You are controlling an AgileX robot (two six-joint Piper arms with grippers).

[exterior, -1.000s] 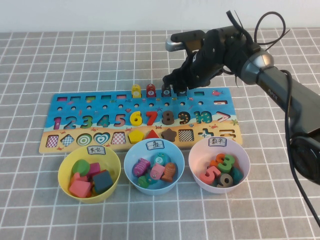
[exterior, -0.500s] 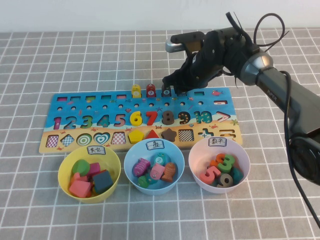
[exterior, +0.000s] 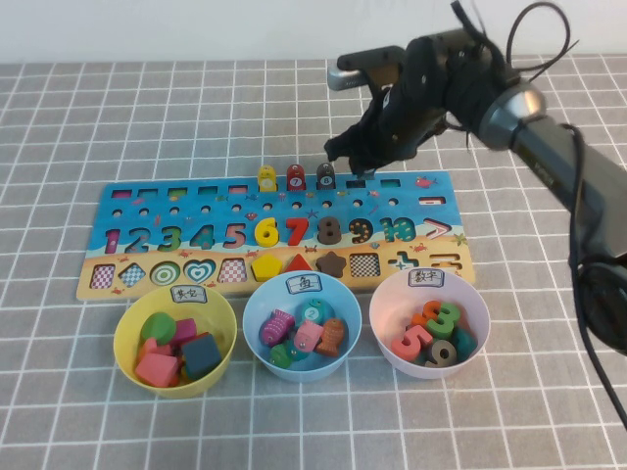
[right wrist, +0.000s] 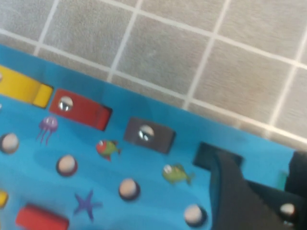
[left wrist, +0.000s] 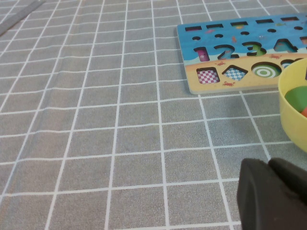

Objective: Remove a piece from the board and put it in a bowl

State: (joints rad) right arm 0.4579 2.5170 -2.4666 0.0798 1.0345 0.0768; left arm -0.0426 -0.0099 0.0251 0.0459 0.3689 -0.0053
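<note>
Right gripper [exterior: 359, 166] now higher than second ago, lifted off board's [exterior: 196, 201] far row and shifted slightly toward far side of table. Arm raised with it. Jaws narrower than second ago, closed on small dark teal piece [exterior: 360, 172], which now hangs just above board instead of standing in row beside dark grey-brown block [exterior: 325, 176]. Slot next to that block now shows as bare dark cut-out [right wrist: 205, 154] in right wrist view.
</note>
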